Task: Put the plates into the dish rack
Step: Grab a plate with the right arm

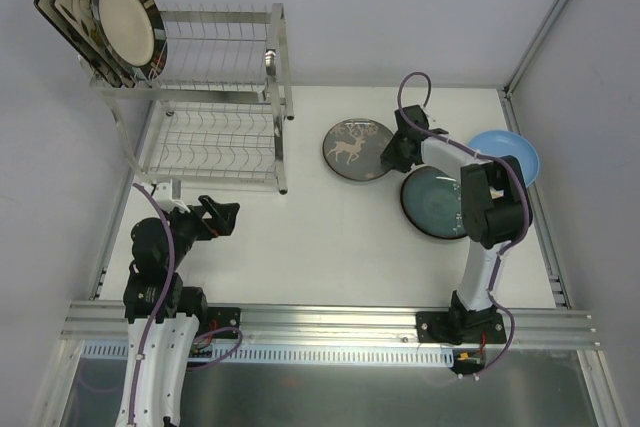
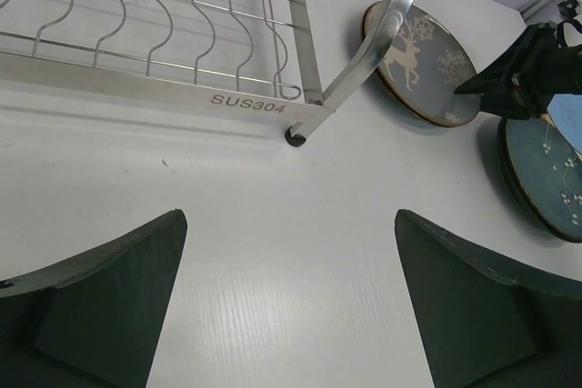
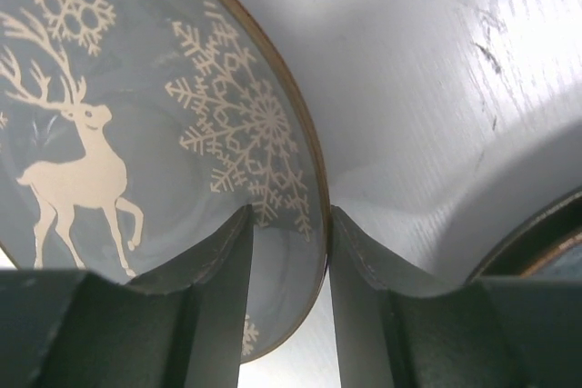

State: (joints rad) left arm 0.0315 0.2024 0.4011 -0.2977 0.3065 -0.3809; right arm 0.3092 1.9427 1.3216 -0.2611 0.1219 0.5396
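The dish rack [image 2: 136, 88] is stamped SUS304; left gripper [image 2: 289, 217] gapes wide, right gripper [image 3: 291, 217] straddles the deer plate [image 3: 136, 134] rim, jaws narrow

This is a robotics lab test cell, not a kitchen. Two black-and-white robot arms, a left arm [image 1: 160, 277] and a right arm [image 1: 485, 247], are bolted to a ribbed aluminium rail [image 1: 330, 322] along the bottom of the overhead frame, with purple cables [image 1: 414, 75] looping off them. The work surface is a plain white board table [image 1: 330, 237] boxed in by blank pale wall panels [image 1: 400, 7], and a metal corner post [image 1: 555, 22] stands at the upper right. The household things look staged, among them a silver wire dish rack [image 1: 279, 57] at the upper left and a grey round reindeer plate [image 1: 355, 147] near the centre.
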